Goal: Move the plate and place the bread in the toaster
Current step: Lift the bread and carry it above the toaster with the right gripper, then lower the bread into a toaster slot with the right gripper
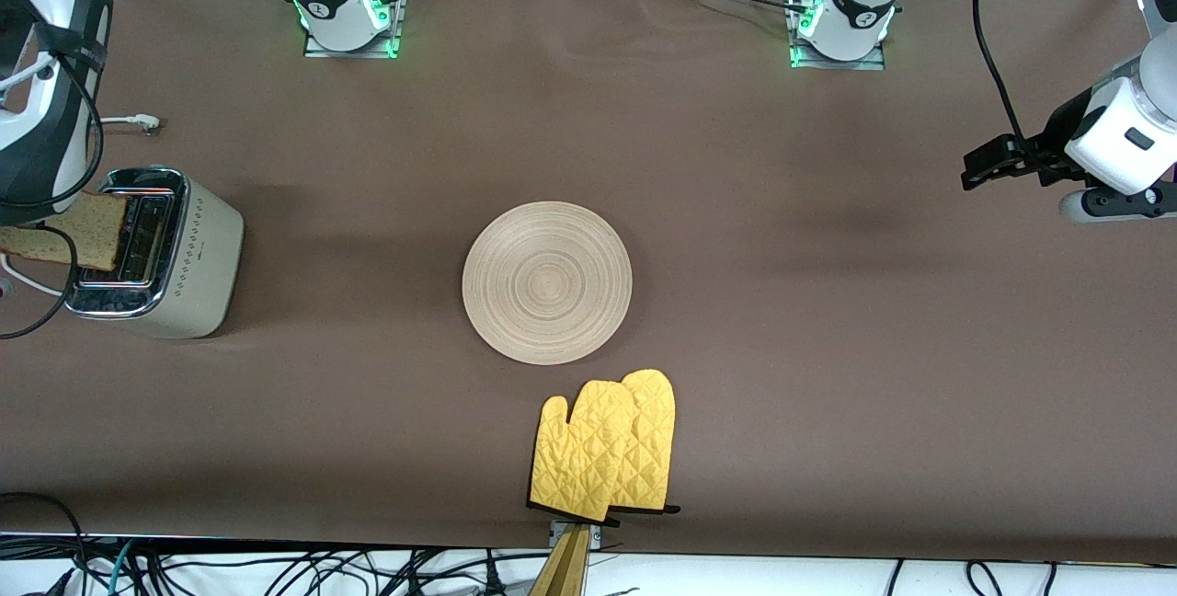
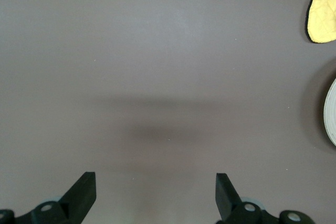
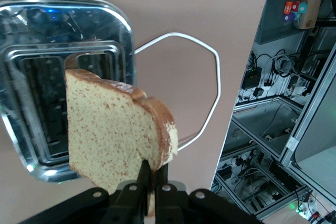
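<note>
Right gripper [image 1: 18, 242] pinches the bread [image 1: 78, 233] over the toaster [image 1: 161, 256], slots bare; plate [image 1: 547, 283] mid-table holds nothing, yellow mitts [image 1: 607, 453] nearer the camera. Left gripper [image 2: 155, 192] spread wide over bare table, waiting. Right wrist view: bread [image 3: 113, 129] clamped above toaster [image 3: 58, 35] slots.

The setting is a robotics laboratory. Two white robot arm bases [image 1: 348, 3] with green indicator lights are bolted to a brown-covered work table [image 1: 828, 348] at 12 o'clock. Loose black cables [image 1: 276, 573] trail at 6 o'clock. Aluminium-frame equipment racks [image 3: 294, 129] stand alongside.
</note>
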{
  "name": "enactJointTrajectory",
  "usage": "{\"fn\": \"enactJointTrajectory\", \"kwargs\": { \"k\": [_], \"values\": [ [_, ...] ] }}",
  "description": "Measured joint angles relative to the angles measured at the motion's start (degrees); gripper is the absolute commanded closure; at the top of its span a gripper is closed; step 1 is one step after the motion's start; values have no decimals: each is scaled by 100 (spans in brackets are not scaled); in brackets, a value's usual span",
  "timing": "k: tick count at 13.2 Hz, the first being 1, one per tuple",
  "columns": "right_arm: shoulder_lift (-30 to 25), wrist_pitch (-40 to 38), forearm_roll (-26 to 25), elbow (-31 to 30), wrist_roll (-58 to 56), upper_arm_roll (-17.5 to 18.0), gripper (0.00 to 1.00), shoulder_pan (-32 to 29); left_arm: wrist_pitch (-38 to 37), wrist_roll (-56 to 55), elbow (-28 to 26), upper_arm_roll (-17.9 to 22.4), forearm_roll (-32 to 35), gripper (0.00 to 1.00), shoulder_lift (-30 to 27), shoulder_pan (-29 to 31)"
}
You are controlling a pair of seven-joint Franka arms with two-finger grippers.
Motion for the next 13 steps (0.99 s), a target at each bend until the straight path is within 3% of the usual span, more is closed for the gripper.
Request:
{"fn": "enactJointTrajectory", "kwargs": {
  "k": [13],
  "values": [
    [406,372,0,0,-34,6,100,-77,-7,0,0,17,0,0,9,16]
  ]
}}
